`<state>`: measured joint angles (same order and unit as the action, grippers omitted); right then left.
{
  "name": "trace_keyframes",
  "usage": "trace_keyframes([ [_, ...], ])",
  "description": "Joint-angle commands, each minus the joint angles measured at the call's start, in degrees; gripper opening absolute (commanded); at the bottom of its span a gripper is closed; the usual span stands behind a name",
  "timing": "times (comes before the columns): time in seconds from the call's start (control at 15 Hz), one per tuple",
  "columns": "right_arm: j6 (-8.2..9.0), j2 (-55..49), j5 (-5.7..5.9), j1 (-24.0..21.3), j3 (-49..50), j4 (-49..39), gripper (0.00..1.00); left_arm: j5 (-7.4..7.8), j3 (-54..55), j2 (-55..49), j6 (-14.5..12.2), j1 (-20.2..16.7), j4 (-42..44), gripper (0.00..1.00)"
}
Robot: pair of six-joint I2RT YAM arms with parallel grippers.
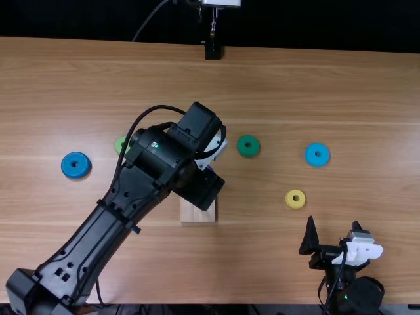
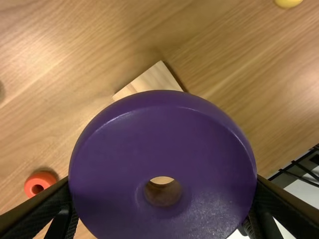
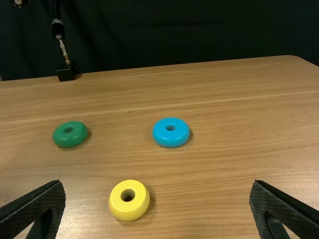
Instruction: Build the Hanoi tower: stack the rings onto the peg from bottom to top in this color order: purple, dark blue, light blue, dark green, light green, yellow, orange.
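Left to right, you have the broad dark blue plastic ring (image 1: 68, 168) well off to the left of your left gripper (image 2: 163, 183), and the light green ring (image 1: 120, 146) lies nearer on that same side. The left gripper itself has the wide purple plastic ring (image 2: 162, 129) pinched across its rim, flat face square to the wrist, so you can take its hole axis to run along the gripper's reach. What matters to you now is the pale wooden base (image 1: 198, 213): it sits below the held ring, its corner peeking out past the rim. You can't tell whether the hole lines up with the peg, so check that before lowering; a small offset could land the ring on the peg's top. The left arm is the nearer one. To the right, your right gripper (image 3: 157, 185) stands with fingers wide apart, nothing between them, well away from the base.
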<state>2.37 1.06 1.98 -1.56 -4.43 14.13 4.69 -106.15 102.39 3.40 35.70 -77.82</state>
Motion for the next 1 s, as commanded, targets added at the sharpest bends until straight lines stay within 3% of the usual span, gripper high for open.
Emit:
trace_keyframes([
  [0.0,-0.05,-1.1,0.76,-0.5,3.6,4.0,1.0,0.27,-1.9,0.6,0.7,1.4,0.6,0.0],
  [0.13,-0.05,-1.1,0.76,-0.5,3.6,4.0,1.0,0.27,-1.9,2.1,0.8,1.6,3.8,0.0],
  [0.93,-0.05,-1.1,0.76,-0.5,3.6,4.0,1.0,0.16,1.1,1.7,0.7,0.9,2.9,0.0],
])
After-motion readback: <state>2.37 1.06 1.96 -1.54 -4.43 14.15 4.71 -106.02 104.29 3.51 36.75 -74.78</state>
